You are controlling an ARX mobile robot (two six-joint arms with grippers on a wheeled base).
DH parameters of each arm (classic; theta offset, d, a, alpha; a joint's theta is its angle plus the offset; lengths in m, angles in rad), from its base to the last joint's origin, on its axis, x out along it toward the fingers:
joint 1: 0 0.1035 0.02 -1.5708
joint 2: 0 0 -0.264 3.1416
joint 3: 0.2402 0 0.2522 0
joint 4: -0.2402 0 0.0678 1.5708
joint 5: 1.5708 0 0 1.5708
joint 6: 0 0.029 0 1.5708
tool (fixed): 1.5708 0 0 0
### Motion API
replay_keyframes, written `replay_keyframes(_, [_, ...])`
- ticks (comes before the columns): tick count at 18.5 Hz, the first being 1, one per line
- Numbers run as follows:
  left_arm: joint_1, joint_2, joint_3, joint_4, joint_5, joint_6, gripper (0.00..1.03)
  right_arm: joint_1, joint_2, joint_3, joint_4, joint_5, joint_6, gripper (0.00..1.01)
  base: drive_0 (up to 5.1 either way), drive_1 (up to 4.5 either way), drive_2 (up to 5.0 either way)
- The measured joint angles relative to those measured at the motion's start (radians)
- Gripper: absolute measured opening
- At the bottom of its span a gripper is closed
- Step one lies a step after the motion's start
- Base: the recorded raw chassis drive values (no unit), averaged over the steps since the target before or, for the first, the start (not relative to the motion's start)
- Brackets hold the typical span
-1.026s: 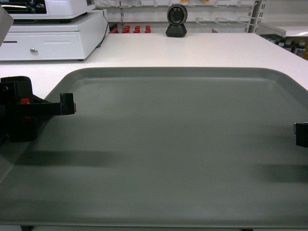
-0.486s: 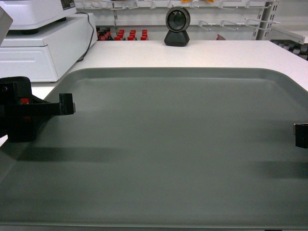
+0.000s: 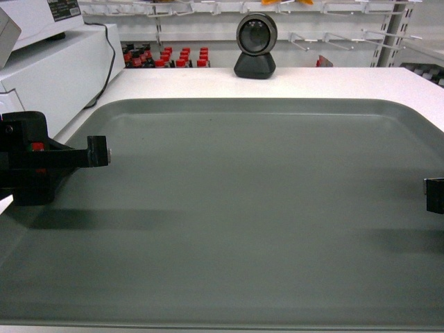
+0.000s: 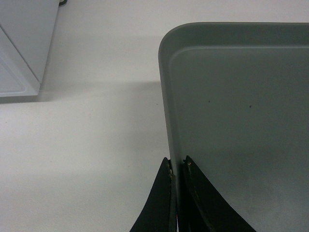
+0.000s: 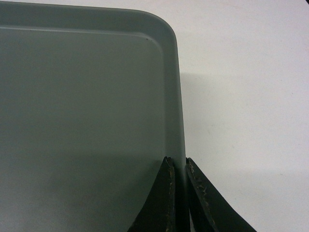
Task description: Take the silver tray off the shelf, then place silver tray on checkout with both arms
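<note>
The silver tray, a flat grey-silver sheet with a low rim, fills most of the head view and hangs over the white checkout. My left gripper is shut on the tray's left rim. In the left wrist view its two black fingers pinch that rim, with the tray to the right and the checkout top below. My right gripper is shut on the right rim. The right wrist view shows its fingers clamped on the edge of the tray, above the checkout.
A white cash register stands on the counter at the far left, with a cable down its side. A black round scanner sits at the counter's far edge. Behind it are store shelves with red-capped bottles and bare hooks.
The register has slid left and grown in the head view, and the counter's far edge and scanner have dropped lower. The tray and both grippers keep their places in the view.
</note>
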Motion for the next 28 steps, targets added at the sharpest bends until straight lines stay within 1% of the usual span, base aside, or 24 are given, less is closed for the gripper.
replay_keyframes(11, [0.000,0.000,0.000,0.001,0.000,0.000,0.03,0.000,0.000,0.000,0.001,0.000,0.000,0.03,0.0,0.00,0.0])
replay_keyframes(12, [-0.031,0.014,0.023,-0.060,-0.109,-0.030,0.03,0.000,0.003,-0.009,0.050,-0.019,0.002,0.03,0.0,0.00,0.0])
replay_keyframes(13, [-0.079,0.051,0.048,-0.053,-0.319,-0.064,0.04,-0.016,0.035,-0.068,0.279,-0.066,0.008,0.03,0.0,0.00,0.0])
replay_keyframes(14, [-0.095,0.062,0.061,-0.025,-0.405,-0.057,0.04,-0.034,0.057,-0.098,0.392,-0.093,0.009,0.03,0.0,0.00,0.0])
replay_keyframes(15, [-0.100,0.071,0.073,-0.003,-0.463,-0.034,0.04,-0.040,0.075,-0.103,0.451,-0.108,0.011,0.03,0.0,0.00,0.0])
replay_keyframes(16, [-0.103,0.086,0.091,0.028,-0.512,0.002,0.05,-0.052,0.086,-0.092,0.495,-0.124,0.011,0.03,0.0,0.00,0.0])
replay_keyframes(17, [-0.101,0.112,0.115,0.063,-0.521,0.027,0.05,-0.065,0.093,-0.070,0.513,-0.134,0.008,0.03,0.0,0.00,0.0])
replay_keyframes(18, [-0.096,0.145,0.142,0.091,-0.513,0.049,0.05,-0.080,0.110,-0.052,0.518,-0.144,0.008,0.03,0.0,0.00,0.0])
replay_keyframes(19, [-0.088,0.195,0.177,0.113,-0.497,0.067,0.05,-0.095,0.150,-0.030,0.523,-0.148,0.001,0.03,0.0,0.00,0.0])
replay_keyframes(20, [-0.084,0.251,0.215,0.117,-0.476,0.080,0.05,-0.112,0.188,-0.008,0.505,-0.153,-0.005,0.03,0.0,0.00,0.0])
replay_keyframes(22, [-0.084,0.342,0.278,0.129,-0.450,0.091,0.05,-0.143,0.267,0.034,0.493,-0.156,-0.025,0.03,0.0,0.00,0.0])
replay_keyframes(23, [-0.082,0.399,0.330,0.121,-0.442,0.099,0.05,-0.157,0.307,0.063,0.493,-0.156,-0.039,0.03,0.0,0.00,0.0])
replay_keyframes(26, [-0.080,0.504,0.444,0.085,-0.422,0.103,0.05,-0.192,0.409,0.149,0.477,-0.157,-0.077,0.03,0.0,0.00,0.0])
replay_keyframes(28, [-0.080,0.566,0.512,0.051,-0.410,0.105,0.05,-0.211,0.467,0.201,0.439,-0.161,-0.085,0.03,0.0,0.00,0.0])
